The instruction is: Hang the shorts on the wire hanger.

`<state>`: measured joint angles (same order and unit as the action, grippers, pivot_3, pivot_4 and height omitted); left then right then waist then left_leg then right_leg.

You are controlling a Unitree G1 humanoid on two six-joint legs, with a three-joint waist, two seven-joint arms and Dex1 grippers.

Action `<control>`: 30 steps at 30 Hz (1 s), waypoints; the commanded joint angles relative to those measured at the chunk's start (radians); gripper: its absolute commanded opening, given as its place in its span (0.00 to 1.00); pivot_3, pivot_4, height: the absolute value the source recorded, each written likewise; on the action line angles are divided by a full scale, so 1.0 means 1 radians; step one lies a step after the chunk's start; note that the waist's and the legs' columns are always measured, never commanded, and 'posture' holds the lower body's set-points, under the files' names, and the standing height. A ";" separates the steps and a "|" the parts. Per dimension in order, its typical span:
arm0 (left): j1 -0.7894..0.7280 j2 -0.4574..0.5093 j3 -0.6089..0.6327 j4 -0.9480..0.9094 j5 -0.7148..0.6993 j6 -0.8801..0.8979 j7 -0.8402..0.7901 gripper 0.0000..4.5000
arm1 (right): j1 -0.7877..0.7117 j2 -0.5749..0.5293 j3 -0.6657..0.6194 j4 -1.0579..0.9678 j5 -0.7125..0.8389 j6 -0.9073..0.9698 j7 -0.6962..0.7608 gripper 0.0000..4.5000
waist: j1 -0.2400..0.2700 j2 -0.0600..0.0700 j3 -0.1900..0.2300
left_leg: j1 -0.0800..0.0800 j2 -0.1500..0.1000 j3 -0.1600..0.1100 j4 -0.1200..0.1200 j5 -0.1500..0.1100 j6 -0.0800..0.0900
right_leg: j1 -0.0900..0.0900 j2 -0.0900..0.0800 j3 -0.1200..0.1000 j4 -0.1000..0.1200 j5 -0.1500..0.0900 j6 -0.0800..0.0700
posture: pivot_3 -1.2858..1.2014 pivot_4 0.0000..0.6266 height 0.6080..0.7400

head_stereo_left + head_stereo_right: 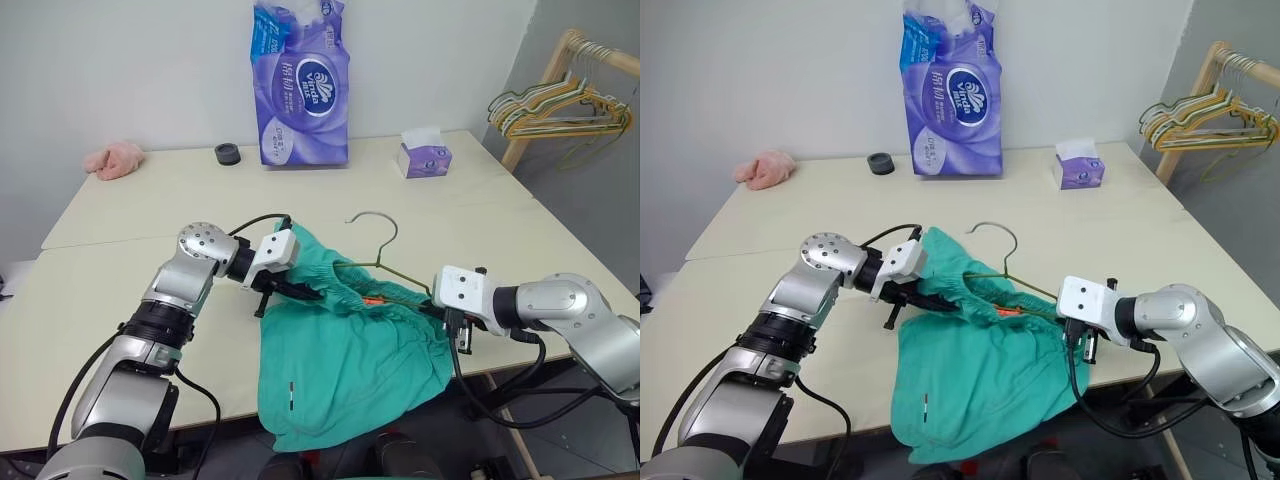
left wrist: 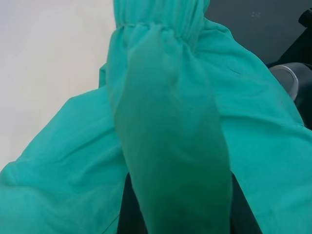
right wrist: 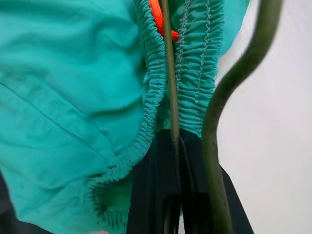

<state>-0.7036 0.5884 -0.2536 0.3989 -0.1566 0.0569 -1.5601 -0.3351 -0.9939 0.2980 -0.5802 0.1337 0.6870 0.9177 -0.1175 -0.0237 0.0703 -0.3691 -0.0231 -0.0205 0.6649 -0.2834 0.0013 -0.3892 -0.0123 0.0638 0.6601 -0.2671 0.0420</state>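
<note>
**Two hands on the shorts, hanger threaded through the waistband**

Two hands are clamped at the waistband right now, both near the front edge of the desk [image 1: 120, 330]. Going left to right:

Far back left corner has a small pink cloth [image 1: 114, 159], then a black ring thing [image 1: 228, 154], a tall purple pack of tissue rolls [image 1: 303, 85] standing at the back edge, and a little purple tissue box [image 1: 425, 158] toward the back right.

Left hand [image 1: 300, 292] comes in from the left and is pinched down on the left end of the gathered waistband of the shorts [image 1: 340, 370]. From its wrist cam, a fold of teal fabric drapes right over the fingers, so it's closed on cloth.

The shorts sit in the middle at the front edge, with the legs hanging off the desk. Orange drawstring [image 1: 372, 301] pokes out at the waistband.

The wire hanger [image 1: 378, 243] lies just behind and partly inside the waistband, hook pointing toward the back of the desk, one arm running down to the right.

Right hand [image 1: 447, 318] is fully closed at the right end of the waistband. Its wrist cam shows the thin hanger wire [image 3: 169, 87] running straight into the black fingers [image 3: 156, 195], elastic bunched on both sides.

Off the desk at the far right, a wooden rack [image 1: 545, 90] holds a bunch of yellow and green hangers [image 1: 560, 105].
</note>
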 commanded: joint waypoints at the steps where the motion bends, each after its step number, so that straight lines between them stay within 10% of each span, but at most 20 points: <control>1: 0.000 -0.010 0.000 -0.020 -0.001 0.004 0.019 0.01 | -0.031 -0.013 -0.005 -0.028 -0.024 -0.076 0.037 0.00 | 0.000 0.000 0.000 | 0.000 0.000 0.000 0.000 0.000 0.000 | 0.000 0.000 0.000 0.000 0.000 0.000 | 0.44 0.07 1.00; 13: 0.010 -0.010 -0.012 -0.022 0.006 0.014 0.008 0.01 | 0.045 -0.263 -0.150 0.171 -0.157 -0.409 0.136 0.83 | -0.005 0.000 0.000 | 0.000 0.000 0.001 0.000 0.000 0.000 | 0.000 0.000 0.000 0.000 0.000 0.000 | 0.43 0.07 1.00; 17: 0.016 -0.007 -0.020 -0.011 0.018 -0.016 0.005 0.01 | 0.166 -0.325 -0.325 0.305 -0.146 -0.527 0.129 0.84 | -0.006 0.000 0.000 | 0.001 0.000 0.001 0.000 0.000 0.000 | 0.000 0.000 0.001 0.000 0.000 0.000 | 0.43 0.07 1.00; 23: 0.018 -0.004 -0.015 0.009 0.026 -0.044 0.008 0.01 | 0.537 -0.045 -0.653 0.105 0.118 -0.184 0.088 0.84 | 0.001 -0.004 -0.001 | 0.001 0.001 -0.001 -0.001 0.000 0.000 | 0.002 0.002 0.000 0.000 0.002 -0.003 | 0.43 0.08 1.00; 30: -0.009 0.000 -0.009 0.048 0.029 -0.063 0.012 0.01 | 0.651 0.293 -0.564 -0.147 0.245 0.107 -0.166 0.84 | -0.009 0.001 -0.001 | 0.004 0.001 0.001 0.001 0.000 0.000 | 0.002 0.002 0.002 0.004 0.000 0.000 | 0.43 0.07 1.00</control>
<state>-0.6788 0.5818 -0.2795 0.4450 -0.1271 0.0108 -1.5510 0.3354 -0.7213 -0.2709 -0.6782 0.3577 0.7557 0.8171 -0.1260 -0.0225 0.0697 -0.3652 -0.0219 -0.0189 0.6660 -0.2833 0.0011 -0.3868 -0.0101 0.0670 0.6637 -0.2674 0.0418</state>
